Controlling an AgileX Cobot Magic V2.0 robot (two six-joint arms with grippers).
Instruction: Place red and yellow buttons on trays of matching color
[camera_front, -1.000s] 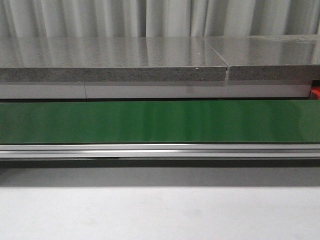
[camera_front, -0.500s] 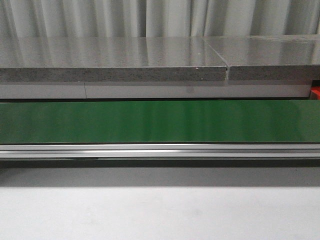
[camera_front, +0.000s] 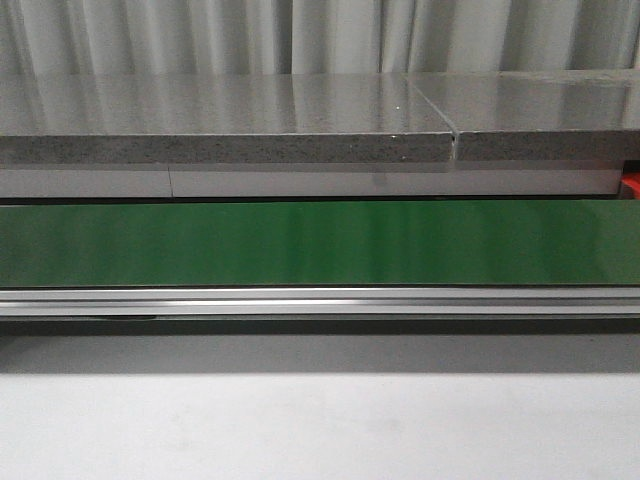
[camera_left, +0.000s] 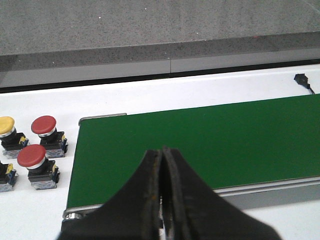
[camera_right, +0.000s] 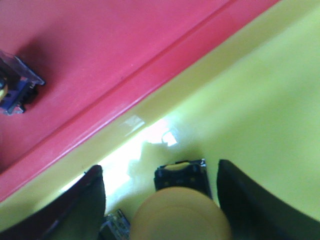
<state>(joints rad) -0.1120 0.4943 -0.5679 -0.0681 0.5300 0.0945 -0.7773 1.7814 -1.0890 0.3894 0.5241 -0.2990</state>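
In the right wrist view my right gripper (camera_right: 160, 167) hangs open over the yellow tray (camera_right: 260, 90). A yellow button (camera_right: 180, 215) stands on its black base between the fingers, which are spread to either side of it. The red tray (camera_right: 100, 45) lies alongside, with one button's clear-and-blue base (camera_right: 17, 85) in it; its cap is cut off. In the left wrist view my left gripper (camera_left: 162, 150) is shut and empty above the green belt (camera_left: 210, 140). Two red buttons (camera_left: 44, 125) (camera_left: 31, 156) and a yellow button (camera_left: 6, 125) stand on the white table beside the belt's end.
Another button base (camera_right: 116, 227) pokes in by the left finger in the yellow tray. A further button (camera_left: 4, 172) is half cut off at the frame edge. The front view shows the belt (camera_front: 320, 243), its metal rail (camera_front: 320, 300), a grey stone counter (camera_front: 230, 120) and a red edge (camera_front: 632, 184).
In the front view only a dark strip under the belt's rail has shortened toward the left. No gripper or button appears there.
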